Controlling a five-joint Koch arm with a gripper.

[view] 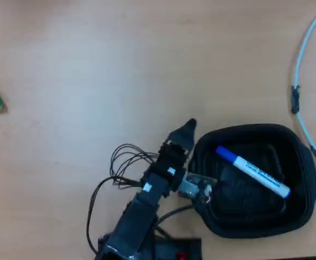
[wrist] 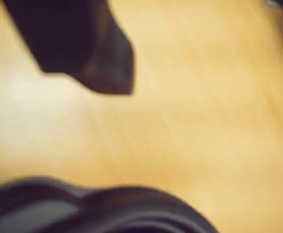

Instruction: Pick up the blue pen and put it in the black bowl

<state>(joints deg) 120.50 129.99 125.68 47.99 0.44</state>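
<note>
The blue pen (view: 253, 170) lies inside the black bowl (view: 304, 179); the end effector (view: 186, 131), just left, is empty, its spread unclear.

**Wrist feed smeared, overhead feed clean and evenly lit**

My wrist view is badly blurred: the table (wrist: 194, 107) reads as a warm orange-tan smear, washed paler toward the left edge. Two dark shapes, at the top left and along the bottom, have soft outlines I cannot resolve. From overhead I get flat, diffuse light and only faint shadows. The blue pen (view: 253, 171) shows legible contrast against the black bowl (view: 304, 179), whose matte interior swallows detail. Table grain looks slightly soft and pale, without glare.
</note>
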